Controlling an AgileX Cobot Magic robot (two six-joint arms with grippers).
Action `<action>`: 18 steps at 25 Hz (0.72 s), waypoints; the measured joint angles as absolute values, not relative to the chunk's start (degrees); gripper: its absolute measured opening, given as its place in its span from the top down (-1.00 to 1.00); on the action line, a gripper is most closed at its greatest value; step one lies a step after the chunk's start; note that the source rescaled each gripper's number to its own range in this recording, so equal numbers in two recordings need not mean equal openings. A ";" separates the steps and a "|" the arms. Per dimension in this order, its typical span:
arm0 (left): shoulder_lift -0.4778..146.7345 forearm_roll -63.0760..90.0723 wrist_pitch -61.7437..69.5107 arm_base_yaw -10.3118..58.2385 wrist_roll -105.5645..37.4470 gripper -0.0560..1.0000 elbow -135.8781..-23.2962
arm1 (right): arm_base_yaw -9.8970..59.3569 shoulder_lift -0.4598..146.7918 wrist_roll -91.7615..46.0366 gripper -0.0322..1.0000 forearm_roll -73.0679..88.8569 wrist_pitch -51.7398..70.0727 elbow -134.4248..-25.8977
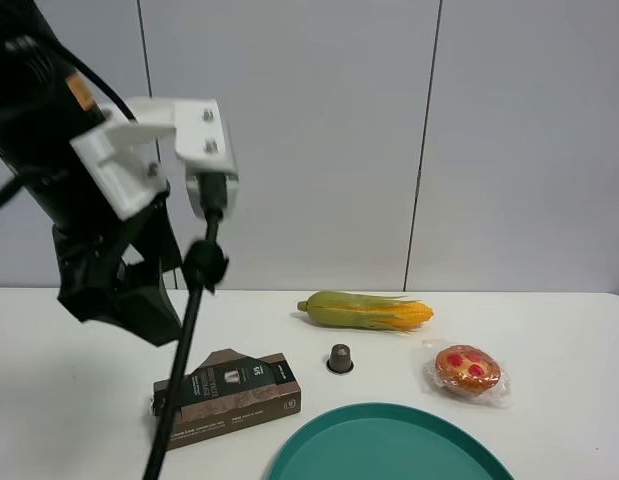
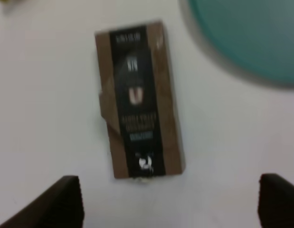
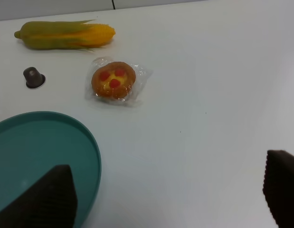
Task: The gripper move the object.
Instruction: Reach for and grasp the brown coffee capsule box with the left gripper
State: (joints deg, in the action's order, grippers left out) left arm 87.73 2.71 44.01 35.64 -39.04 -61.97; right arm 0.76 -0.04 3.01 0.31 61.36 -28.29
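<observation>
left hand above cardboard box

Bright, even light; left wrist view blurred.

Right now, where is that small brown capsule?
In the high view the capsule stands mid-table, just in front of the corn cob, between the cardboard box and the wrapped pastry.

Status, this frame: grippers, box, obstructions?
Left gripper open, off the box. Right gripper open, empty. Box flat on table, untouched. Teal plate close beside it.
</observation>
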 joint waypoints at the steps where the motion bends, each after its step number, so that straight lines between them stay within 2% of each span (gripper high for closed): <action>1: 89.21 1.58 44.15 35.64 -38.67 0.29 -62.40 | 0.76 -0.04 3.01 -1.00 0.31 61.36 -28.29; 7: 95.73 -3.47 43.23 35.64 -33.79 0.29 -67.39 | 0.76 -0.04 3.01 -1.00 0.31 61.36 -28.29; 9: 97.39 -3.46 43.13 35.64 -32.79 0.21 -68.84 | 0.76 -0.04 3.01 -1.00 0.31 61.36 -28.29; 11: 99.50 -3.46 45.12 35.64 -31.74 -0.15 -70.12 | 0.76 -0.04 3.01 -1.00 0.31 61.36 -28.29; 13: 101.88 -3.46 48.34 35.64 -30.78 -0.65 -71.85 | 0.76 -0.04 3.01 -1.00 0.31 61.36 -28.29; 14: 103.28 -3.46 49.65 35.64 -30.31 -0.80 -72.83 | 0.76 -0.04 3.01 -1.00 0.31 61.36 -28.29; 16: 105.57 -3.54 51.14 35.64 -30.06 -0.93 -74.79 | 0.76 -0.04 3.01 -1.00 0.31 61.36 -28.29; 18: 107.52 -3.68 52.02 35.64 -29.95 -0.97 -76.67 | 0.76 -0.04 3.01 -1.00 0.31 61.36 -28.29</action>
